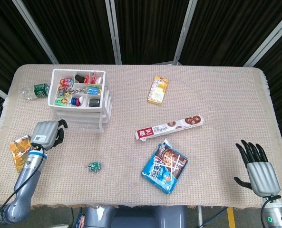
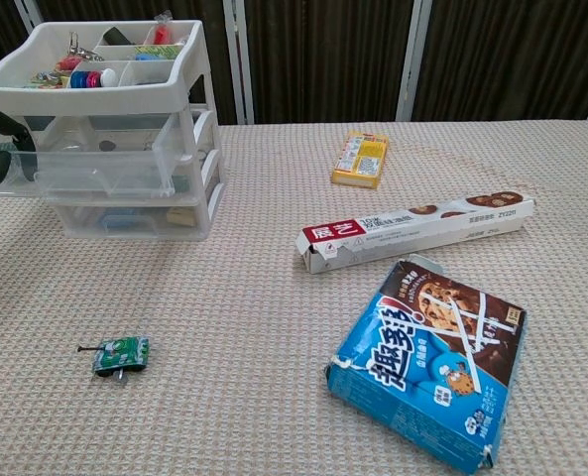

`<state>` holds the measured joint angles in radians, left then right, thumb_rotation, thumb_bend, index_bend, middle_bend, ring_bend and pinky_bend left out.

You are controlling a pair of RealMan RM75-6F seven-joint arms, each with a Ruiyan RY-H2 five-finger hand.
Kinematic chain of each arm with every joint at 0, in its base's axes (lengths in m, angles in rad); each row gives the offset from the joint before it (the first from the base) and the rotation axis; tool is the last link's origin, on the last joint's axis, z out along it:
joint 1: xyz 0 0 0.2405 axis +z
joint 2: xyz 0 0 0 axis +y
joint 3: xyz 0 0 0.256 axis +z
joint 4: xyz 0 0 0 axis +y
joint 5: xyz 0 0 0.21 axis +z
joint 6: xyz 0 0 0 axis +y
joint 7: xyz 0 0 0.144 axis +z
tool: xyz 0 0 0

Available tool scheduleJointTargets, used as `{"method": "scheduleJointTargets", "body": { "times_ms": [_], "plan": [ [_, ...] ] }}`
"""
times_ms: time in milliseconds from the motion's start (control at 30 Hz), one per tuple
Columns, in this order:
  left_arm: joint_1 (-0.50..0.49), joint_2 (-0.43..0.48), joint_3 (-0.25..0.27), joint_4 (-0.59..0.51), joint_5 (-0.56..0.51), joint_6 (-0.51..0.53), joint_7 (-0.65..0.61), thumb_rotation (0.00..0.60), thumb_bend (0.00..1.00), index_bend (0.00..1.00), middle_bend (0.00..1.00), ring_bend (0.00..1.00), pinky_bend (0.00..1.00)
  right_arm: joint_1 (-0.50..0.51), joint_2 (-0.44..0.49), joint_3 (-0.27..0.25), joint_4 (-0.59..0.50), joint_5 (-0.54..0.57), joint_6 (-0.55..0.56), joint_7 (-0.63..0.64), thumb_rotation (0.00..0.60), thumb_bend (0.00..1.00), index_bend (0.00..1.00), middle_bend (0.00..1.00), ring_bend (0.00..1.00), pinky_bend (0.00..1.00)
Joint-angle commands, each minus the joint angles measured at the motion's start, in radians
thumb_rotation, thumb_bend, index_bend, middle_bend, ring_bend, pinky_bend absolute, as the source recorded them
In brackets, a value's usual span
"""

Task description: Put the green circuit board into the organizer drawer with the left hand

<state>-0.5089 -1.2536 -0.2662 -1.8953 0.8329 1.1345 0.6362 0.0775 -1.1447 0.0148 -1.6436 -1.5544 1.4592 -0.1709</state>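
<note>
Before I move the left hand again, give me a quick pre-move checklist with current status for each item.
1. Organizer drawer pulled out: ok, the middle drawer juts forward of the ones below.
2. Left hand free to pick: cannot tell, it sits at the drawer front with fingers curled, and contact is unclear.
3. Green circuit board reachable: ok, it lies alone on the table, apart from everything.
4. Path from board to drawer: ok, only bare cloth between them.
5. Right hand out of the way: ok, open at the far right edge.
6. Blue cookie bag clear of the board: ok.
</note>
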Motion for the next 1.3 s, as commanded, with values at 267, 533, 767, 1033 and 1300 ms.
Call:
{"method": "scheduleJointTargets", "body": {
  "times_ms": [267, 533, 767, 1033, 1300],
  "plan": [
    [0.029, 0.058, 0.066, -0.053, 0.106, 0.025, -0.060, 0.600, 0.75, 0.67, 1.00, 0.87, 0.73, 0.002, -0.008, -0.007, 0.004, -0.007, -0.007, -0.010, 0.600, 0.00, 0.07, 0.00, 0.00, 0.00],
    [0.047, 0.070, 0.106, -0.034, 0.150, 0.013, -0.127, 0.600, 0.75, 0.60, 0.99, 0.87, 0.73, 0.001, -0.010, -0.006, 0.005, -0.003, -0.008, -0.016, 0.600, 0.00, 0.07, 0.00, 0.00, 0.00],
    [0.058, 0.069, 0.117, -0.014, 0.196, 0.025, -0.178, 0.600, 0.44, 0.14, 0.83, 0.72, 0.69, 0.001, -0.012, -0.007, 0.005, -0.006, -0.007, -0.019, 0.600, 0.00, 0.07, 0.00, 0.00, 0.00],
    [0.069, 0.071, 0.130, 0.000, 0.263, 0.067, -0.181, 0.600, 0.20, 0.07, 0.58, 0.52, 0.56, 0.001, -0.014, -0.008, 0.009, -0.010, -0.005, -0.019, 0.600, 0.00, 0.07, 0.00, 0.00, 0.00],
    [0.179, 0.103, 0.246, -0.050, 0.515, 0.215, -0.223, 0.600, 0.20, 0.07, 0.53, 0.49, 0.53, 0.001, -0.011, -0.005, 0.009, -0.006, -0.003, -0.011, 0.600, 0.00, 0.07, 0.00, 0.00, 0.00]
  ]
}}
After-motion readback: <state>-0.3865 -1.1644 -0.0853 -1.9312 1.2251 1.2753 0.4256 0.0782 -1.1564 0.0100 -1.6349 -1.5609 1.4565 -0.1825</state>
